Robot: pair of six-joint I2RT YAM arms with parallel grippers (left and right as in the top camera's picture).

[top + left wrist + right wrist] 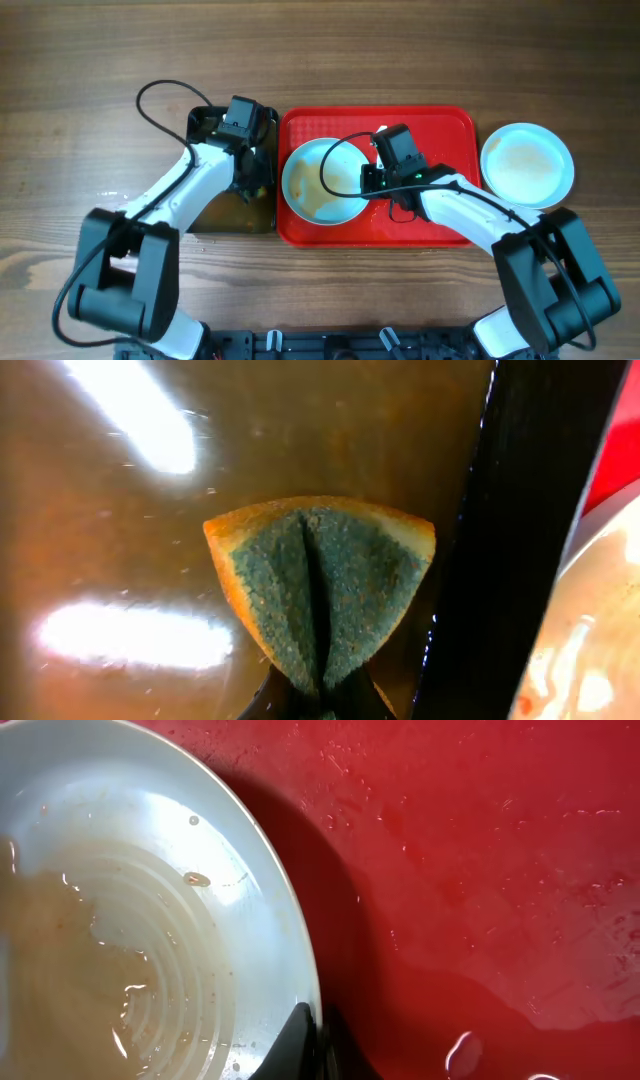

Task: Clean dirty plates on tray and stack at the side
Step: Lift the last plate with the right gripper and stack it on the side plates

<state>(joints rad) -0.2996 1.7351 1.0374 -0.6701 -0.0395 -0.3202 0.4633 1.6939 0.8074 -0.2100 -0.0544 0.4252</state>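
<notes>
left pincer (320, 698) is clamped on a folded sponge (320, 585), green scrub side facing cam, orange edge. it's dipped in brown water in the black basin (203, 122) at centre-left of the overhead view. right pincer (312, 1045) is closed on the rim of a plate (315, 185), one finger over the lip, the other on the outside. that plate sits on the left half of the red tray (450, 125) w/ murky brownish water pooled in it. tray's bare part is wet, w/ droplets and a puddle by the pincer. 2nd plate (527, 165) lies off the tray on the wood surface (80, 60) at the right, just beside the tray edge, faint orange smear in the middle.
</notes>
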